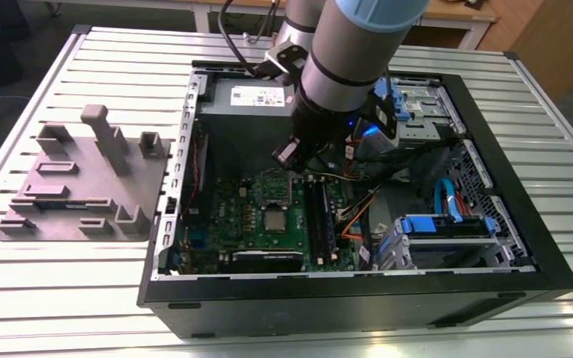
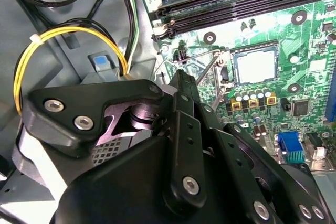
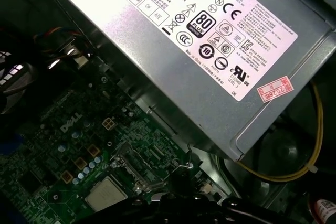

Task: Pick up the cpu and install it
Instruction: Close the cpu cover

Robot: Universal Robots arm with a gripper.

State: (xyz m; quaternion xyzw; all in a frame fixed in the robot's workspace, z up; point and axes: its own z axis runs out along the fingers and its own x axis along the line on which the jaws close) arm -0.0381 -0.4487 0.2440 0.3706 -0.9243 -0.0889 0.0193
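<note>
Slatted bench (image 1: 68,287) holds an open PC case (image 1: 366,292); the cpu (image 1: 274,219) lies seated in its socket (image 1: 275,194) at the exterior view's centre, so the gripper (image 1: 304,165) hangs clear, grip state unreadable.

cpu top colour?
The cpu is silvery-grey, clearest in the second wrist view.

Silver-grey arm (image 1: 351,67), pale blue cap (image 1: 381,9), black cables (image 1: 226,37), black screw-studded gripper (image 2: 181,85).

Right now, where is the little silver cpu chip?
The cpu lies flat on the green motherboard inside the open computer case, near the exterior view's middle, beside the long black memory slots.
</note>
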